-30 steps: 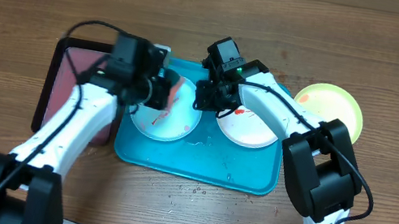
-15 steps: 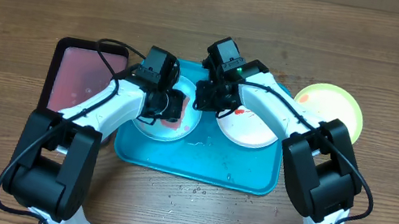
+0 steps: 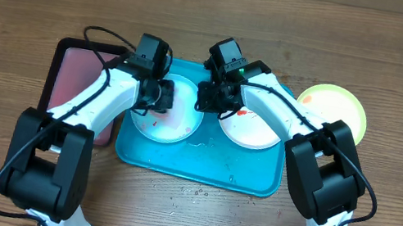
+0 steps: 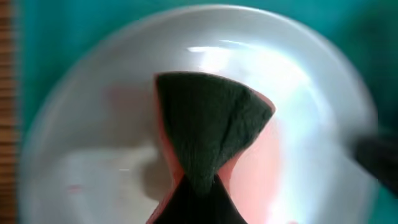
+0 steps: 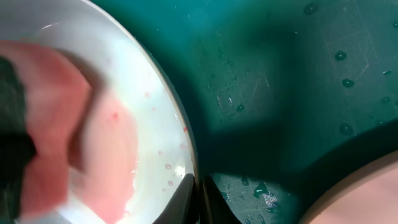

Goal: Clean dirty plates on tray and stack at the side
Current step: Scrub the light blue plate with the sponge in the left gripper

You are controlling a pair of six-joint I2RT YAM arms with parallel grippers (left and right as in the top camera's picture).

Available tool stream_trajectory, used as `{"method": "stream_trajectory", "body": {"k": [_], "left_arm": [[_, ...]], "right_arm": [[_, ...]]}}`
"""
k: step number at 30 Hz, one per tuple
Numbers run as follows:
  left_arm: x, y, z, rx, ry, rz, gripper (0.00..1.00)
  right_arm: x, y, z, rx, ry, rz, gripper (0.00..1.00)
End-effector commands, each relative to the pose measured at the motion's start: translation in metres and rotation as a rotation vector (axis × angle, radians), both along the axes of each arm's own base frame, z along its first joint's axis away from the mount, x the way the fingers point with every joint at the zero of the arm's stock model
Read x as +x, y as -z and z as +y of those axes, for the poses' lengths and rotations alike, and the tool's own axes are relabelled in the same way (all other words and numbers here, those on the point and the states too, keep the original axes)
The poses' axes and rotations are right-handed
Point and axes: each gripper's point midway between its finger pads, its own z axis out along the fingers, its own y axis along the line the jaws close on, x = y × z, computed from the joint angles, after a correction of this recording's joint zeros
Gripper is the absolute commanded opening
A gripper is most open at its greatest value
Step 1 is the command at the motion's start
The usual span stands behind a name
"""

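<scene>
On the teal tray [image 3: 200,167] lie two plates. My left gripper [image 3: 161,96] is shut on a pink sponge with a dark green scrub face [image 4: 211,127] and holds it down on the pale blue plate [image 3: 174,129], whose middle is smeared pink [image 4: 292,168]. My right gripper [image 5: 199,190] is shut on that plate's right rim [image 5: 186,143], and the blurred sponge [image 5: 37,130] shows to the left. A white plate [image 3: 252,132] with red smears lies to the right on the tray. A green-rimmed plate [image 3: 339,108] sits on the table beyond the tray's right end.
A black tray with a pinkish-red inside [image 3: 74,78] lies against the teal tray's left side. Water drops dot the teal tray floor [image 5: 311,81] and the wooden table [image 3: 196,191] in front of it. The right arm [image 3: 277,106] reaches over the white plate.
The left gripper has swept the sponge over the pale plate, first right and toward the front, then back to the left. The right gripper has stayed on the rim.
</scene>
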Motion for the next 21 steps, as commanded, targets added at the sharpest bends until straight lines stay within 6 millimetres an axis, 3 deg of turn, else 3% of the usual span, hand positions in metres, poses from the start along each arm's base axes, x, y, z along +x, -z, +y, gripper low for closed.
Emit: {"method": "stream_trajectory", "body": {"k": [1,10,13,14,17,21], "left_arm": [[-0.005,-0.025,-0.042,-0.165,0.119,-0.014,0.04],[-0.011,0.014,-0.019,0.031,0.101,0.043,0.04],[-0.013,0.022,-0.012,0.090,0.191,0.047,0.04],[-0.019,0.025,-0.010,0.120,0.305,0.059,0.04],[-0.036,0.028,-0.005,0.156,0.432,0.114,0.04],[-0.050,0.031,0.017,0.248,0.432,0.187,0.04]], "right_arm": [[-0.002,0.002,0.003,0.002,-0.002,0.009,0.05],[-0.002,0.002,0.002,0.001,-0.002,0.010,0.05],[-0.002,0.002,0.002,0.001,-0.002,0.011,0.05],[-0.002,0.002,0.002,0.000,-0.001,0.011,0.05],[-0.002,0.002,0.002,0.001,-0.002,0.011,0.05],[-0.002,0.002,0.002,0.000,-0.001,0.011,0.05]]}}
